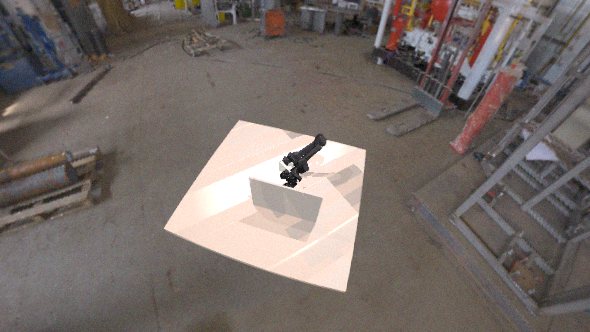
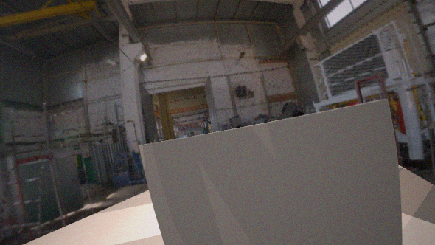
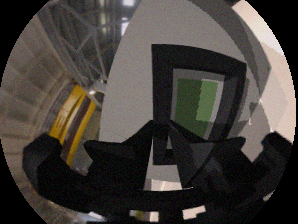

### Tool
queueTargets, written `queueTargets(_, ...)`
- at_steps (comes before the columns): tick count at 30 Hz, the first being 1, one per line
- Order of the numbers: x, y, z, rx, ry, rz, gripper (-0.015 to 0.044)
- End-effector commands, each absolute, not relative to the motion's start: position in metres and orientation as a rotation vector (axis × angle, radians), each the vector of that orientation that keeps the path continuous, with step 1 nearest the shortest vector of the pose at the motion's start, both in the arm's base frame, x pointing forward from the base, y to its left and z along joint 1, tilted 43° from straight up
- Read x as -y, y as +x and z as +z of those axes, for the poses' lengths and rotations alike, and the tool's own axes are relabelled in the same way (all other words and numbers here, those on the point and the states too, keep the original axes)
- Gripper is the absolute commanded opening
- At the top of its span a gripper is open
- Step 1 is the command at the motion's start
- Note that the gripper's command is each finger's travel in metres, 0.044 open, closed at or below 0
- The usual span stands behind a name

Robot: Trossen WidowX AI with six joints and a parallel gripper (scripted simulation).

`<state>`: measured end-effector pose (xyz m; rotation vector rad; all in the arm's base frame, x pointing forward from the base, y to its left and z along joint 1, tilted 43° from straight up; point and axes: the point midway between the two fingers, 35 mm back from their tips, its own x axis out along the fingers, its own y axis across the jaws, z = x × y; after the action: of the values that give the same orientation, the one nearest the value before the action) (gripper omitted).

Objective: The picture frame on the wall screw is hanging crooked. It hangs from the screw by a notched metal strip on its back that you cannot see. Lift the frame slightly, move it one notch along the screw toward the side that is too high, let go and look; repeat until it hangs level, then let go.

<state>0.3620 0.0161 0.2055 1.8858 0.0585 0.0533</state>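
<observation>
The picture frame [image 3: 200,56], black with a pale mat and a green picture, is against the grey wall panel [image 3: 131,75] [image 1: 270,196] [image 2: 313,177] in the wrist view. Its top edge slants down to the right there, but the angled, curved view does not show how level it is. My gripper [image 3: 160,123] is shut on the picture frame at its lower left part. The fingers cover much of the frame's lower side. The screw and the notched strip are hidden. In the top and exterior views the panel shows from behind and hides the frame.
The panel stands upright on the pale table top [image 1: 215,227] [image 2: 129,226], whose edges show in the top view. My black arm [image 1: 307,152] reaches to the panel from its far side. Bands of light and shadow cross the table and panel.
</observation>
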Motion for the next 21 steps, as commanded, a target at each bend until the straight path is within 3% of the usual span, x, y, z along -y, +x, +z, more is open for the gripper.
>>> queueTargets(1, -0.0163, 0.3620, 0.2051, -0.059, 1.891, 0.053, 0.0000)
queueTargets(21, -0.0154, 0.3621, 0.2049, -0.063, 2.006, 0.052, 0.0000)
